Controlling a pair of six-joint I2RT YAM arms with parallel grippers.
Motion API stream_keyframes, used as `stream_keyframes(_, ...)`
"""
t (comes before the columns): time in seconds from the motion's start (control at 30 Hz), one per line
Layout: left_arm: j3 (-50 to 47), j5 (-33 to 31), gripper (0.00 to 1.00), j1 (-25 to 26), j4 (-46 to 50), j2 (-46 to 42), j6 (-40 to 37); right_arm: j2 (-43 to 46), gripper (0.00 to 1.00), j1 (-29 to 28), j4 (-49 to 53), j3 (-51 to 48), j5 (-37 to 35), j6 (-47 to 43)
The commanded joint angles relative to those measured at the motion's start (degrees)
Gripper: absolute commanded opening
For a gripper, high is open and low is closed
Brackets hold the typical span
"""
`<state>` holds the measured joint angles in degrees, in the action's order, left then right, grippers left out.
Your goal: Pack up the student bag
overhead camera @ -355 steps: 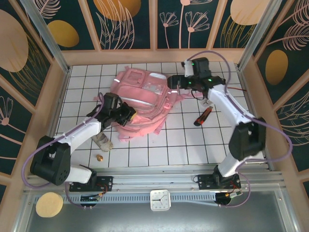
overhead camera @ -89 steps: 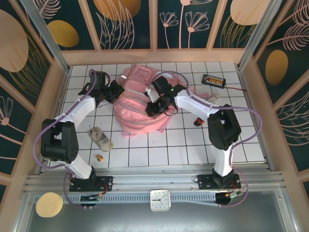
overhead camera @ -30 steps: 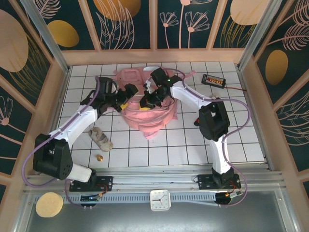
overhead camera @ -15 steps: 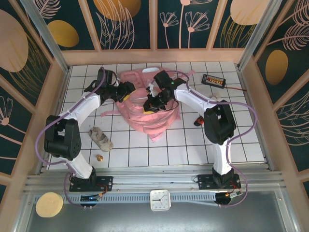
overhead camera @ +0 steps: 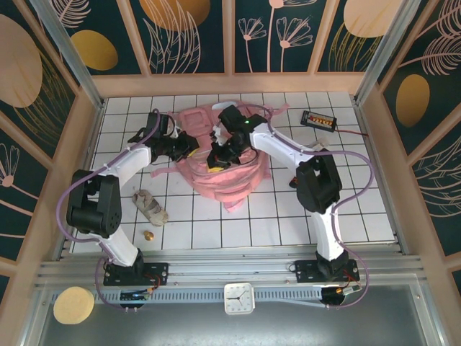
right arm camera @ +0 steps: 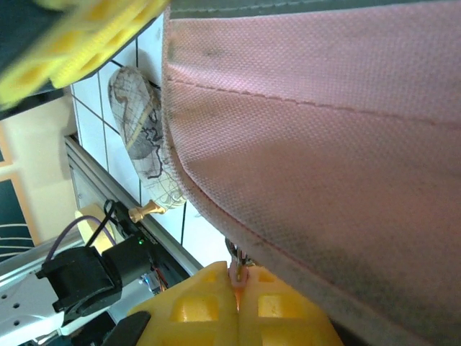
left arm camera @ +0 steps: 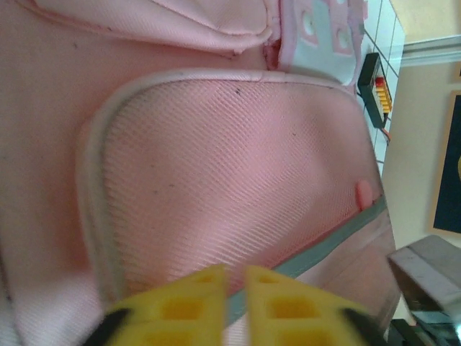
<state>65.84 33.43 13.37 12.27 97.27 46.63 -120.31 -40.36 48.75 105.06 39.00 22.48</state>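
Change, grippers: the right gripper (overhead camera: 216,157) sits further to the left than half a second earlier, so it is closer to the left gripper (overhead camera: 189,145).
Change, left fingers: a second ago they were nearly shut; they have since parted slightly.
Change, bag: the student bag (overhead camera: 238,176) is heaped on the same far-middle patch of the tiled table (overhead camera: 346,209), its lower tip on the same tiles.
Left fingers (left arm camera: 191,306): nearly together, with a thin slit between them, up against the pink mesh pocket. I cannot tell whether any cloth is pinched.
Right fingers (right arm camera: 194,306): clenched, nipping a small pink tab (right arm camera: 236,276) at the bag's edge, with fabric beside them.
Nearby: a grey patterned cloth item (overhead camera: 150,205) lies toward the left arm's base, apart from the bag.
Far right: a black box with a red wire (overhead camera: 319,119).
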Motion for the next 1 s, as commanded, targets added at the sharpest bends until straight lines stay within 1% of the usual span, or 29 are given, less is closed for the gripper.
stream_keyframes(0.0, -1.3, 0.1, 0.74, -1.1, 3.9, -3.9, -1.7, -0.7, 0.00, -2.1, 1.1, 2.3, 1.7, 0.6)
stream_keyframes(0.03, -1.5, -0.5, 0.80, -1.8, 5.0, -4.8, -2.2, -0.3, 0.00, -2.0, 0.7, 2.0, 1.5, 0.9)
stream_keyframes(0.07, -1.6, -1.3, 0.83, -2.5, 6.3, -5.5, -2.8, 0.0, 0.00, -2.0, 0.6, 1.7, 1.2, 1.1)
stream_keyframes(0.23, -1.5, -3.9, 0.83, -5.7, 10.6, -7.6, -5.6, 0.8, 0.00, -2.0, 0.9, 1.0, 0.4, 1.3)
stream_keyframes(0.33, -1.2, -2.8, 0.82, -6.2, 10.2, -7.0, -6.0, 1.0, 0.00, -2.0, 0.9, 1.0, 0.4, 1.7)
stream_keyframes(0.4, -1.6, -0.7, 0.80, -6.2, 7.5, -5.7, -4.6, 1.0, 0.00, -2.1, 0.9, 1.3, 0.5, 1.8)
stream_keyframes(0.47, -1.4, 0.9, 0.73, -6.2, 4.9, -4.0, -3.2, 1.0, 0.00, -2.1, 0.8, 1.3, 0.5, 2.0)
stream_keyframes(0.57, -0.1, 2.2, 0.68, -6.2, 3.4, -1.4, -2.7, 1.0, 0.00, -2.1, 0.7, 1.5, 0.7, 2.1)
stream_keyframes(0.63, 0.7, 2.7, 0.63, -6.2, 3.0, 0.1, -2.8, 1.0, 0.00, -2.0, 0.7, 1.4, 0.6, 2.1)
stream_keyframes(0.7, 1.1, 3.1, 0.62, -6.2, 2.8, 0.6, -2.8, 1.0, 0.00, -2.1, 0.6, 1.2, 0.6, 2.1)
stream_keyframes(0.73, 1.2, 3.2, 0.60, -6.2, 2.6, 2.6, -2.7, 1.1, 0.00, -2.0, 0.5, 1.0, 0.6, 2.1)
stream_keyframes(0.8, 1.2, 3.7, 0.59, -6.2, 1.4, 3.5, -2.2, 1.2, 0.00, -2.1, 0.3, 0.5, 0.6, 2.2)
stream_keyframes(0.83, 1.3, 4.0, 0.55, -6.2, 0.8, 3.9, -1.9, 1.4, 0.00, -2.1, 0.1, 0.1, 0.6, 2.3)
stream_keyframes(0.9, 1.6, 4.4, 0.52, -6.2, 0.0, 4.7, -1.5, 1.6, 0.00, -2.1, -0.4, -0.8, 0.8, 2.4)
stream_keyframes(0.97, 2.2, 5.0, 0.44, -6.1, -0.7, 5.6, -1.1, 1.7, 0.00, -2.1, -0.7, -1.5, 0.7, 2.5)
